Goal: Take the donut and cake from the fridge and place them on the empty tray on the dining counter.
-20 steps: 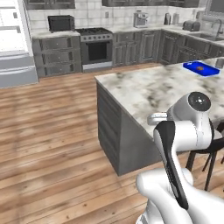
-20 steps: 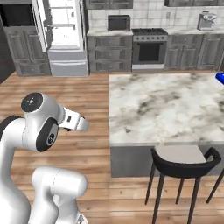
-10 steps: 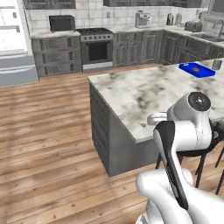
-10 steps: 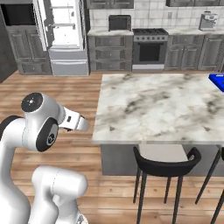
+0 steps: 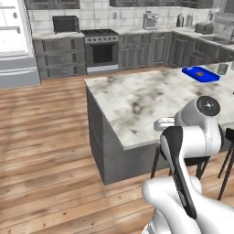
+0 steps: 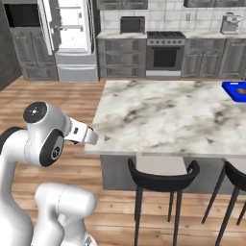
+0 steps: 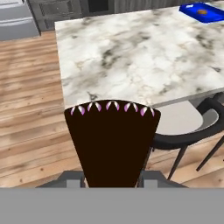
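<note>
the marble desk [image 5: 151, 98] runs from the middle toward the right edge, with a blue tray [image 5: 200, 74] near its far right end holding a small orange thing. the white arm [image 5: 192, 137] rises at the lower right, in front of black stools [image 5: 226, 160]. far left stands the fridge [image 5: 16, 43], open with its white interior showing; a stove [image 5: 101, 50] and a microwave [image 5: 66, 23] line the back wall.

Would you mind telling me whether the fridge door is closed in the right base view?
No, the fridge stands open, with its bright white interior and shelves showing above the grey bottom drawer.
</note>
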Robot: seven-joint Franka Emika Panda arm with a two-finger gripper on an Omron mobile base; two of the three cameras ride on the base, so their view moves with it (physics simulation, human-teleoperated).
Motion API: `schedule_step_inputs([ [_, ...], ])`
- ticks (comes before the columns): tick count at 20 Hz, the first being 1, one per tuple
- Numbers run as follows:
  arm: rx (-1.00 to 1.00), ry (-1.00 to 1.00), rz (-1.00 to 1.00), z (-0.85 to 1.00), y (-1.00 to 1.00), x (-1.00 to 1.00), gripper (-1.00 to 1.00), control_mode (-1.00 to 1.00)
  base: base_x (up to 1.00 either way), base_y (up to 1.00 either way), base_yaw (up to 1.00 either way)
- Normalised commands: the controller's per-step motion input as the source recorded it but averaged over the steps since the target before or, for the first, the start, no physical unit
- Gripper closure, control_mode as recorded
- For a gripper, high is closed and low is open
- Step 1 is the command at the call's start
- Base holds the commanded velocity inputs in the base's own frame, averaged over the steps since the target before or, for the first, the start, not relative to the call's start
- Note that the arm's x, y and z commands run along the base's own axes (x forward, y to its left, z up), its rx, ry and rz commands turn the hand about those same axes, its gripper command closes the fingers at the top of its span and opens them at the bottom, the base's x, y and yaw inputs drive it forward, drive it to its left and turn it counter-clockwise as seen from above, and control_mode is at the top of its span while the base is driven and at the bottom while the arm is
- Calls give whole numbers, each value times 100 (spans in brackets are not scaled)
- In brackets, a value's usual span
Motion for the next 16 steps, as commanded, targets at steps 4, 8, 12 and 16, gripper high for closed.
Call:
schedule_step_inputs([
  [4,0,0,0,0,0,0,100,100,-21,-56,10],
  [8,0,0,0,0,0,0,100,100,-24,-59,10],
  [12,0,0,0,0,0,0,100,100,-22,-58,10],
  [16,0,0,0,0,0,0,100,100,-18,-60,10],
])
